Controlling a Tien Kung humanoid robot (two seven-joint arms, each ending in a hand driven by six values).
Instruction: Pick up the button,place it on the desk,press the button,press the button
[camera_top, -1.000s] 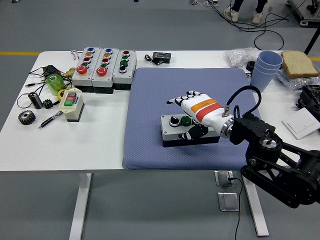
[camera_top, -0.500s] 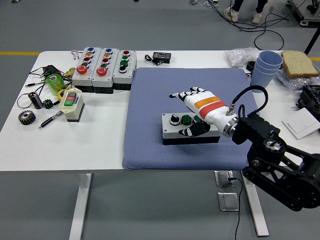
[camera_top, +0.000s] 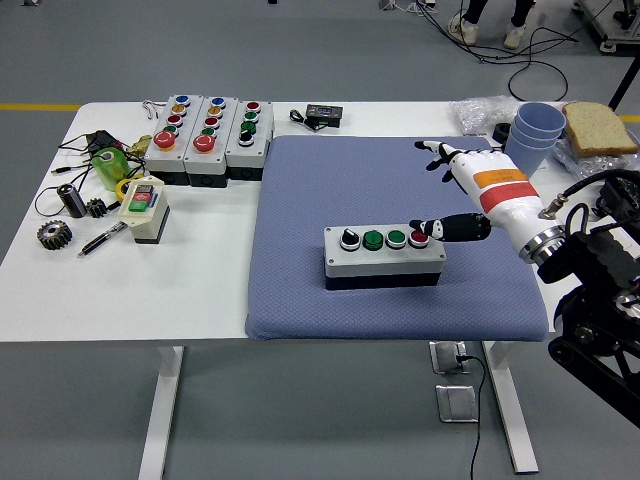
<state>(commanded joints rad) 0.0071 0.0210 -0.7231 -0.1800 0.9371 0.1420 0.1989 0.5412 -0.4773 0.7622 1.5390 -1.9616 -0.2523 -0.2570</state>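
Note:
A grey button box (camera_top: 385, 257) with a black knob, two green buttons and a red button lies flat on the blue mat (camera_top: 300, 290) in the head view. My right hand (camera_top: 453, 195) is white with an orange band and hovers to the right of the box. Its fingers are spread and hold nothing. The thumb tip (camera_top: 424, 228) sits just above the red button at the box's right end. The left arm is out of the picture.
Three more button boxes (camera_top: 207, 135) stand at the back left, with a small two-button switch (camera_top: 143, 207), gears, a pen and green tape. Blue cups (camera_top: 530, 135) and bread (camera_top: 598, 126) are at the right.
My right hand let go of the button box and drew back to the right and up, its fingers opening. The box now lies flat on the mat.

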